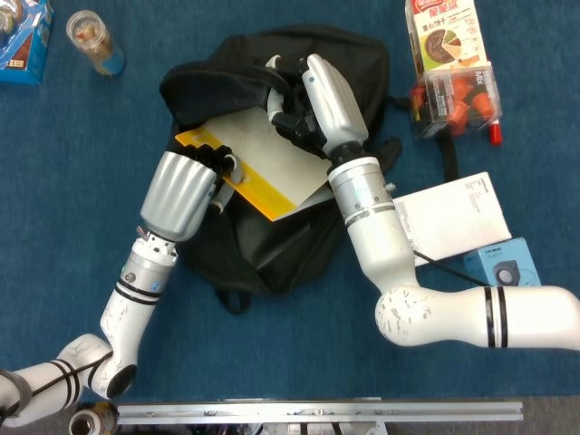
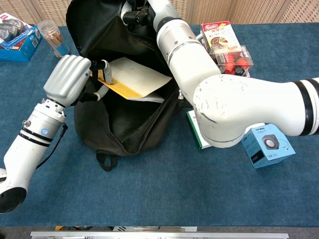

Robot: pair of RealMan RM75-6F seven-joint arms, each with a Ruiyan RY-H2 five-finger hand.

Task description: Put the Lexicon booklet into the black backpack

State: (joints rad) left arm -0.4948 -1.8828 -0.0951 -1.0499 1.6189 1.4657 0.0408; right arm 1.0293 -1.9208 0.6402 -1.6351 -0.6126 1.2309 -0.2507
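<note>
Head view, left robot hand (image 1: 186, 186): fingers closed on yellow edge of booklet (image 1: 263, 159).
Booklet: tilted across open mouth of backpack (image 1: 272, 245), part inside, yellow edge outside.
Right robot hand (image 1: 304, 95): grips upper rim of backpack, holding mouth open.
Chest view: backpack on blue desk (image 2: 159, 194).
</note>
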